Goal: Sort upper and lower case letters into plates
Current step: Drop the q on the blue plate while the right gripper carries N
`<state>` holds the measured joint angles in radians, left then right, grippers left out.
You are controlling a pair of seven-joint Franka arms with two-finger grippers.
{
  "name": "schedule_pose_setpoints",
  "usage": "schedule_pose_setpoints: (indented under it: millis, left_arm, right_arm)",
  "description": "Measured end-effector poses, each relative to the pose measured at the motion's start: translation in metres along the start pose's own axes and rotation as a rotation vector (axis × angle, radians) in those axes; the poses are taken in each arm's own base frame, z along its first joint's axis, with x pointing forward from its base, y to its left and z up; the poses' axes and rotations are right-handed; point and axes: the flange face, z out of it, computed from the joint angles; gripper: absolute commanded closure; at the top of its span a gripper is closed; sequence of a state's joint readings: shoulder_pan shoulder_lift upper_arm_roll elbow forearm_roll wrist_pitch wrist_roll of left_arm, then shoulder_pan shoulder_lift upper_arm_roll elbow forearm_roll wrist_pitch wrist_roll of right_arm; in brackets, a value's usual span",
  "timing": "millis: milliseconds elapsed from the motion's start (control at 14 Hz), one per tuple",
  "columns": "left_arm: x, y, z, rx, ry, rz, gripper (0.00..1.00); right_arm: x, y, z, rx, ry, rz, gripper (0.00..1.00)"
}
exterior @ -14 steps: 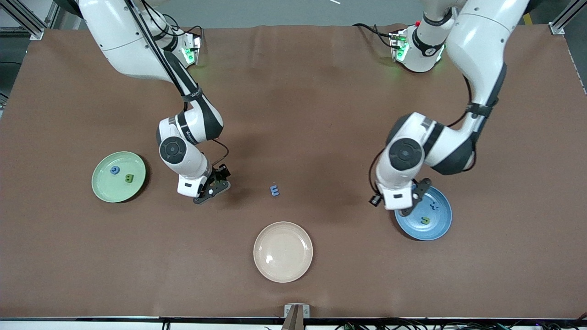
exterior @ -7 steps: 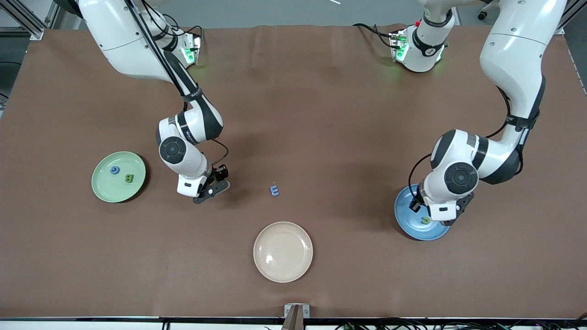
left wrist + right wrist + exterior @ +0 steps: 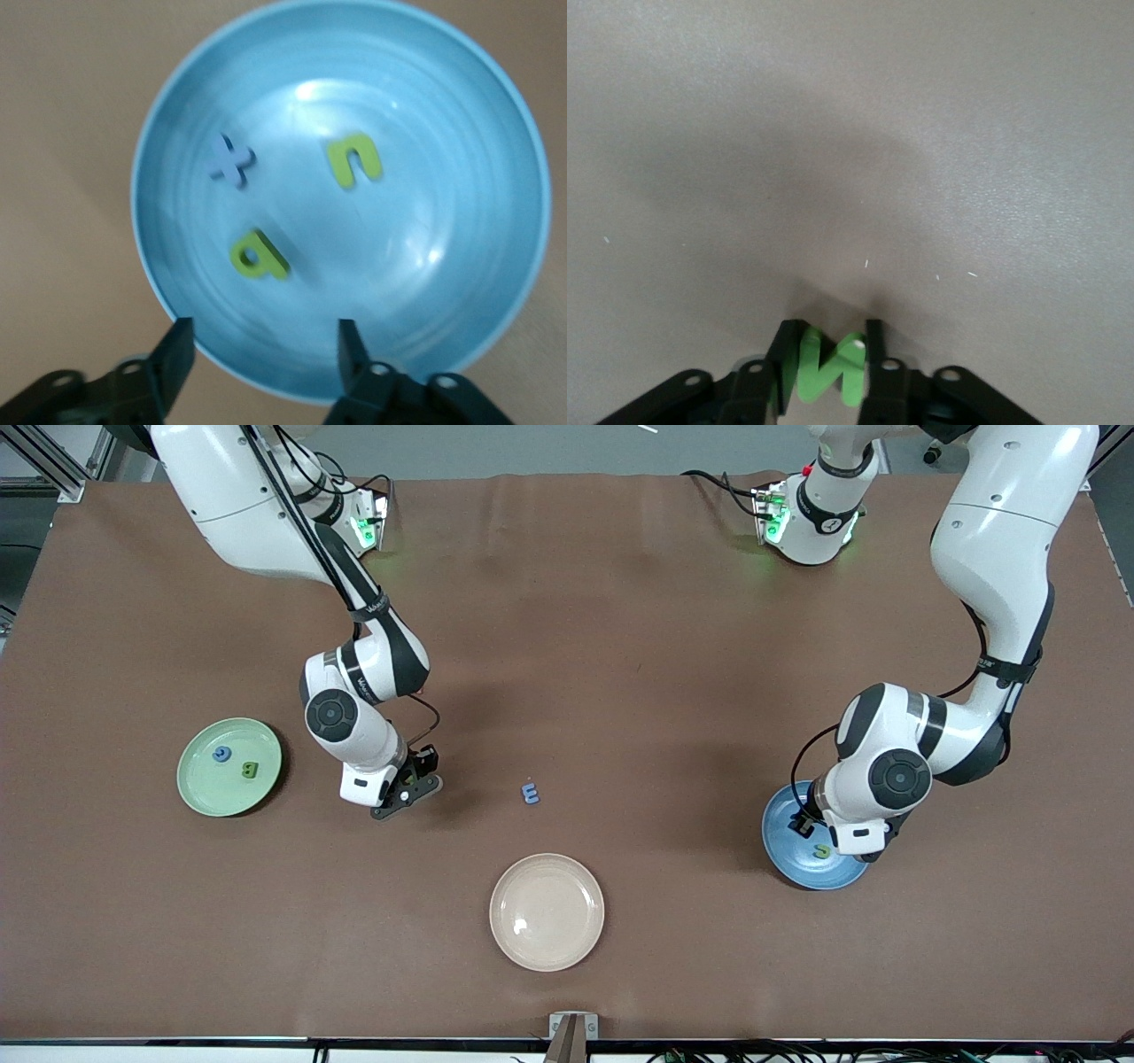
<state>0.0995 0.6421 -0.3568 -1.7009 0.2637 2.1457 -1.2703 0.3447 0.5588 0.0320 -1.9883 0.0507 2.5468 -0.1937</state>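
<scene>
- Brown table [image 3: 620, 646] carries three plates, with both arms at work over it.
- Blue plate [image 3: 788, 864], toward the left arm's end, holds three letters: a blue x [image 3: 230, 161], a green u-shaped letter [image 3: 354, 160] and a green p-shaped letter [image 3: 257, 255]; which way up the last two read cannot be told.
- Pale green plate [image 3: 208, 788], toward the right arm's end, holds a blue letter [image 3: 221, 755] and a green letter [image 3: 251, 771], too small to read.
- Cream plate [image 3: 547, 911], nearest the front camera, has nothing in it.
- Left gripper [image 3: 264, 354] hangs over the blue plate, jaws wide and holding nothing.
- Right gripper [image 3: 826, 359] sits low at the table between the green plate and the middle, jaws closing on a green N-shaped letter.
- Blue letter E [image 3: 531, 792] lies loose mid-table, farther from the front camera than the cream plate.
- Five letters appear sorted; the N-shaped letter needs placing and the E collecting, while any others are out of sight.
</scene>
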Motion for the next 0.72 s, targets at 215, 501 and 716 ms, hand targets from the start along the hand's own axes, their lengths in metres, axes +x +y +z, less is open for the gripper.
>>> schedule_pose_setpoints:
  millis: [215, 501, 716]
  left_arm:
    - [-0.037, 0.027, -0.026, -0.077, -0.060, -0.055, 0.00]
    - [-0.124, 0.079, -0.049, -0.129, -0.083, -0.100, 0.00]
    - [-0.182, 0.110, -0.047, -0.150, -0.093, -0.067, 0.00]
  right_arm:
    - [-0.001, 0.000, -0.001, 0.000, -0.001, 0.001, 0.82]
    - [-0.011, 0.032, -0.032, 0.001, -0.059, 0.054, 0.84]
    - [-0.030, 0.094, -0.096, 0.002, -0.061, 0.125, 0.84]
